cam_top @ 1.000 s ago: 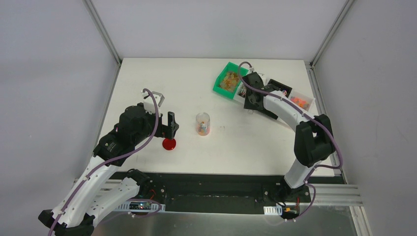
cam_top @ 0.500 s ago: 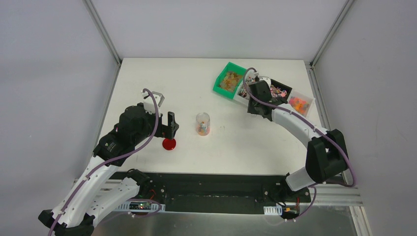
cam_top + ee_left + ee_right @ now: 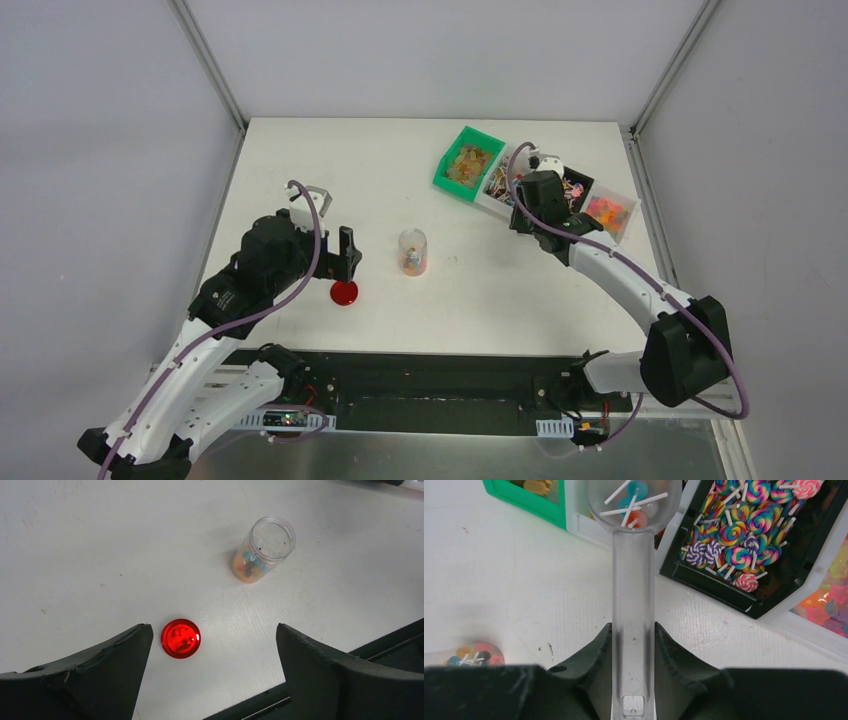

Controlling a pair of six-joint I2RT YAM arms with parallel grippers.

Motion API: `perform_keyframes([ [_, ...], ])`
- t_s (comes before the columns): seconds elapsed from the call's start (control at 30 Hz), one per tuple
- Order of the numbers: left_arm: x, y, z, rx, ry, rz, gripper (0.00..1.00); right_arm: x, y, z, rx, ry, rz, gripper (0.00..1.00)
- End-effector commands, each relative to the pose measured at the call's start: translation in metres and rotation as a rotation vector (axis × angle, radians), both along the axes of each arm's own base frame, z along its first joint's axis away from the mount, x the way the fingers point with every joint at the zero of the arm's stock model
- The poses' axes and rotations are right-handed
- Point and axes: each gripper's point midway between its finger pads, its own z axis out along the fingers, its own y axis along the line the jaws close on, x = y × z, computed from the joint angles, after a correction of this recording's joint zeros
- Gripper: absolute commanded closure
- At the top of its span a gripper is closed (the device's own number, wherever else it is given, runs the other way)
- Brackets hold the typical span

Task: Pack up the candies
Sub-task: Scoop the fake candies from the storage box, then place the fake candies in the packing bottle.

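Observation:
My right gripper (image 3: 633,635) is shut on the handle of a clear plastic scoop (image 3: 633,580). Its bowl holds a few candies (image 3: 634,500) on white sticks and hangs over the white bin (image 3: 497,185), between the green bin (image 3: 524,495) and the black bin (image 3: 774,587). In the top view the right gripper (image 3: 530,180) is at the bins. A clear jar (image 3: 412,252) stands uncapped mid-table with candies (image 3: 248,569) at its bottom. Its red lid (image 3: 181,638) lies flat near my open left gripper (image 3: 212,630), which holds nothing.
The black bin is full of swirl lollipops (image 3: 739,535). A clear bin (image 3: 610,212) with orange and pink sweets stands at the far right. The green bin (image 3: 467,163) holds amber sweets. The table's black front rail (image 3: 395,645) runs close to the left gripper.
The right arm has risen a little and turned, keeping the scoop at the bins. The left arm has not moved.

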Motion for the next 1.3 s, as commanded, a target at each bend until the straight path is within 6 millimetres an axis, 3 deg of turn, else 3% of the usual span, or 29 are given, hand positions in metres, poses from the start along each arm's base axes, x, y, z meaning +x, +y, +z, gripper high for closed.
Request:
perform_keyframes([
  [0.0, 0.006, 0.006, 0.013, 0.002, -0.065, 0.028, 0.01, 0.009, 0.005, 0.054, 0.079, -0.172, 0.007, 1.00],
  [0.27, 0.005, 0.016, 0.020, -0.002, -0.103, 0.070, 0.01, -0.007, -0.003, 0.085, 0.112, -0.238, 0.008, 1.00],
  [0.3, 0.004, 0.018, 0.022, -0.004, -0.112, 0.077, 0.01, -0.018, 0.015, 0.084, -0.042, -0.236, 0.331, 1.00],
  [0.33, 0.004, 0.020, 0.024, -0.005, -0.119, 0.084, 0.01, -0.023, 0.021, 0.088, -0.090, -0.250, 0.449, 1.00],
  [0.7, 0.000, 0.037, 0.038, -0.026, -0.190, 0.160, 0.01, -0.074, 0.045, 0.113, -0.179, -0.303, 0.846, 1.00],
  [1.03, -0.001, 0.042, 0.040, -0.029, -0.207, 0.182, 0.01, -0.102, 0.061, 0.111, -0.345, -0.331, 1.087, 1.00],
  [1.27, -0.001, 0.043, 0.040, -0.025, -0.207, 0.186, 0.01, -0.107, 0.066, 0.107, -0.471, -0.302, 1.193, 1.00],
])
